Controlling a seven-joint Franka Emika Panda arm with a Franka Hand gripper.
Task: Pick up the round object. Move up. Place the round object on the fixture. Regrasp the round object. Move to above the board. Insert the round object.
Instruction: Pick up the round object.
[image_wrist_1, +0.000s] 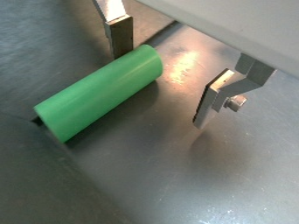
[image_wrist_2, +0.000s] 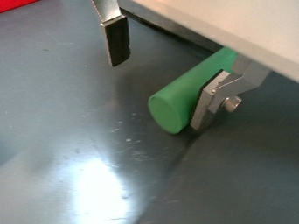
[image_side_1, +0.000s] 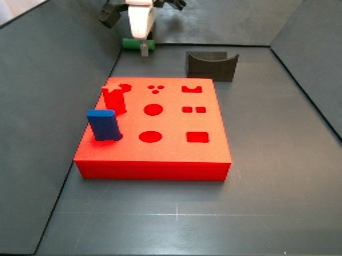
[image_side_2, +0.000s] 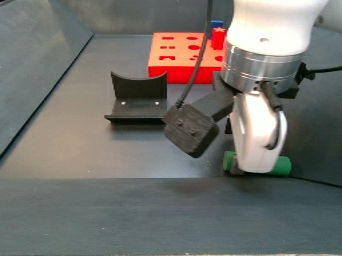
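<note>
In a side view the blue block (image_side_1: 103, 124) stands at the red board's (image_side_1: 167, 150) 9 o'clock edge, with a red peg (image_side_1: 115, 98) just behind it. Up at 12 o'clock the gripper (image_side_1: 138, 40) is down over the green peg (image_side_1: 131, 44) lying on the floor. Fingers (image_wrist_1: 117, 33) spread apart, straddling it, not squeezing. The dark fixture (image_side_1: 213, 64) sits at about 1 o'clock.

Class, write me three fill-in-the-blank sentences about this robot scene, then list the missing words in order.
The round object lying on the floor is coloured ____.
The gripper is low over it with its jaws ____.
The blue block stands on the ____ board.
The fixture holds ____.

Missing words: green; open; red; nothing
</note>
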